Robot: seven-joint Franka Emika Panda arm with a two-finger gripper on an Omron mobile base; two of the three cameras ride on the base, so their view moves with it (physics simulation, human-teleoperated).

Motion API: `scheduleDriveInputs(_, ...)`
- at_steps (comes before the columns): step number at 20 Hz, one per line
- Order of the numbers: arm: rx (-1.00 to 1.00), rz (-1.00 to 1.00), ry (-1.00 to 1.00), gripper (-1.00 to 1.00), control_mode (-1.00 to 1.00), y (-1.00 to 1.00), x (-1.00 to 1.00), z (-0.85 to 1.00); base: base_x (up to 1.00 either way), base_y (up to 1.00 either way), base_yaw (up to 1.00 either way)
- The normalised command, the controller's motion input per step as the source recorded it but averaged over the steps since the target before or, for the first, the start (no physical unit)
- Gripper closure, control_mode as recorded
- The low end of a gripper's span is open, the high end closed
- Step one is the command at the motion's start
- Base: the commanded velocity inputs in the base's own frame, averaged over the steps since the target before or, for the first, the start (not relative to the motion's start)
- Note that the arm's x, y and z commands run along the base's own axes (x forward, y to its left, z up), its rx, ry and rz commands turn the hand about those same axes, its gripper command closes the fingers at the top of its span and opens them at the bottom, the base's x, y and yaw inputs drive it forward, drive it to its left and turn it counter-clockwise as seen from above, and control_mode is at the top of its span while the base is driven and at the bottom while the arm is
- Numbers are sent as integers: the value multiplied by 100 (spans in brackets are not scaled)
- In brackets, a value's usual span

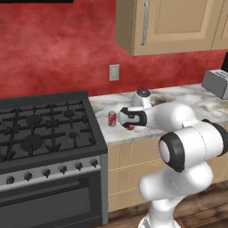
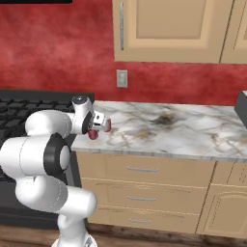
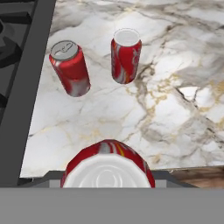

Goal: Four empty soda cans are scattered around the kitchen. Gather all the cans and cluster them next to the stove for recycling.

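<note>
Three red soda cans show in the hand view. Two stand upright on the marble counter [image 3: 175,109] beside the stove [image 3: 22,87]: a left can [image 3: 70,70] close to the stove's edge and a right can [image 3: 126,57] a little apart from it. My gripper [image 3: 108,175] is shut on the third can [image 3: 108,168], whose silver end faces the camera, held above the counter's front part. From the left base view the held can [image 1: 130,128] peeks out under the hand, just right of a standing can [image 1: 112,119] and the stove [image 1: 44,133].
A toaster [image 1: 216,82] sits at the far right of the counter. A wall outlet [image 1: 114,72] is behind the cans and upper cabinets [image 1: 169,26] hang above. The counter's front edge [image 3: 192,168] lies just right of the held can.
</note>
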Motion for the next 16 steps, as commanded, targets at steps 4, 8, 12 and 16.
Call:
scheduleDriveInputs(4, 0, 0, 0, 100, -100, 0, 19, -10, 0, 0, 0)
scheduleDriveInputs(8, 0, 0, 0, 100, -100, 0, 14, -10, 0, 0, 0)
scheduleDriveInputs(12, 0, 0, 0, 100, -100, 0, 13, -9, 0, 0, 0)
scheduleDriveInputs(16, 0, 0, 0, 100, -100, 0, 13, -10, 0, 0, 0)
